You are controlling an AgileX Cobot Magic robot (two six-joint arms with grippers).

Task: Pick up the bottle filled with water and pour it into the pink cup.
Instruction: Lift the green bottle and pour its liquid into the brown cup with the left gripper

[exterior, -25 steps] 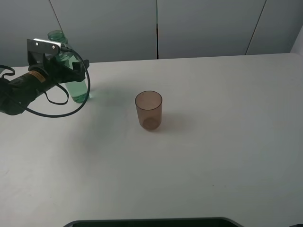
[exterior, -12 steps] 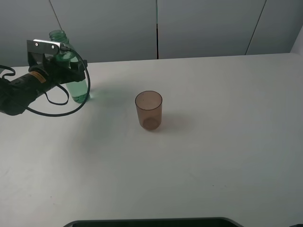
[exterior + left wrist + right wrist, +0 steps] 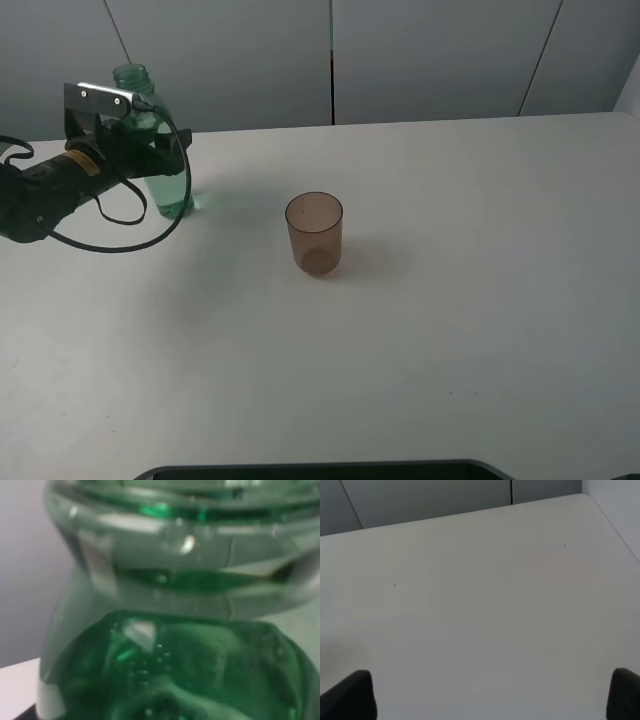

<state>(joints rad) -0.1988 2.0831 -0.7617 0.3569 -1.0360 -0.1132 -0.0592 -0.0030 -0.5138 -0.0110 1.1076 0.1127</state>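
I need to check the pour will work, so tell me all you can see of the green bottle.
The bottle is tall, slim, clear green-tinted plastic with a ribbed, threaded neck and no cap. The left wrist view shows liquid with small bubbles inside. It stands nearly upright at the far left of the table, and its base seems to be on or barely off the surface. The left gripper grips it around the middle. It stands well apart from the pink cup.
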